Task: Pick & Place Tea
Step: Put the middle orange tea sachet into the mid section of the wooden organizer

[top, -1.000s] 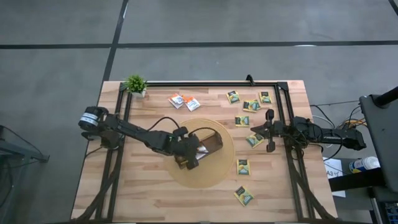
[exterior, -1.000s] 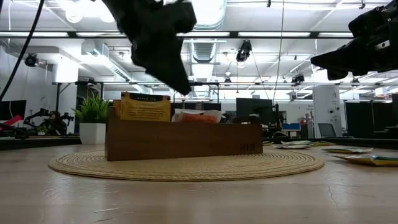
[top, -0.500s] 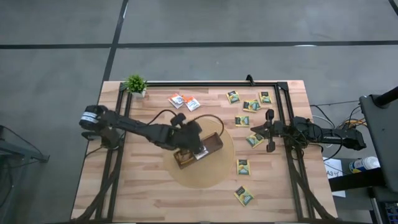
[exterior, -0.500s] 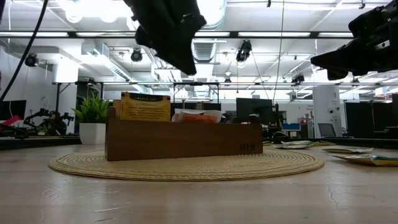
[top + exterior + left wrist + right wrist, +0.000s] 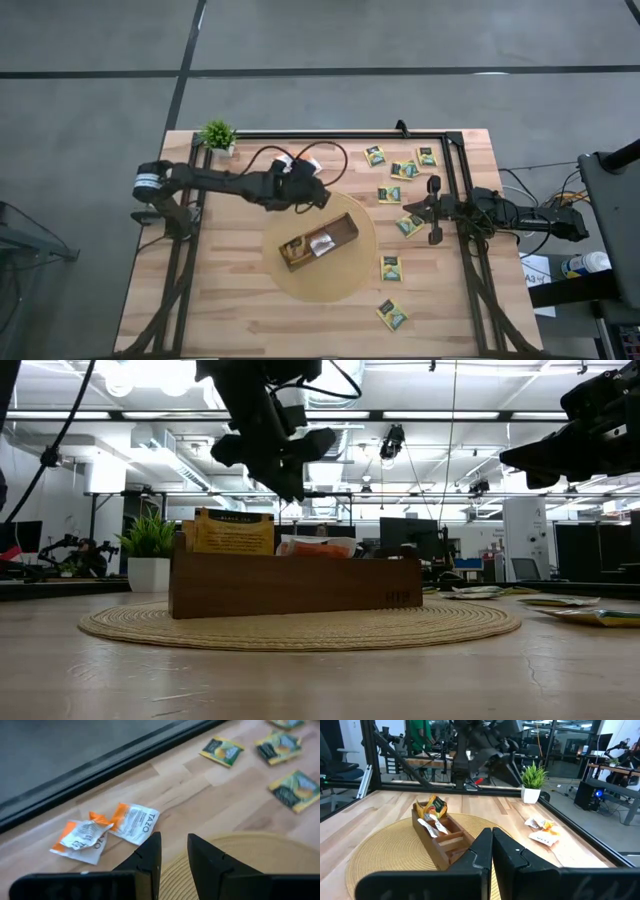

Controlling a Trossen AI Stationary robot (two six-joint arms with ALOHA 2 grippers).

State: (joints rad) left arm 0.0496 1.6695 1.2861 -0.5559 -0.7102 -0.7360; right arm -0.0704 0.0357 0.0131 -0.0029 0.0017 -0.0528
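Observation:
A long wooden tray (image 5: 318,243) rests on a round woven mat (image 5: 345,280). A yellow-and-green tea sachet (image 5: 233,532) and white-and-orange ones (image 5: 315,546) stand in it. Three white-and-orange sachets (image 5: 134,822) (image 5: 80,837) lie on the wood near the far edge, one on top of another. Several dark green sachets (image 5: 389,193) lie flat on the table's right half. My left gripper (image 5: 174,851) hangs above the mat's far rim, just short of the three white-and-orange sachets, its fingers a little apart with nothing between them. My right gripper (image 5: 492,842) waits shut at the table's right side (image 5: 410,209).
A small potted plant (image 5: 218,136) stands at the far left corner. A black frame rail (image 5: 330,133) runs along the far edge, with side rails left and right. Bare wood lies near the front edge, apart from one green sachet (image 5: 392,315).
My left gripper has left its place above the tray, going toward the table's far edge and rising a little while rolling at the wrist. It now hangs over the mat's far rim near the white-and-orange sachets. The sachets in the tray stay put.

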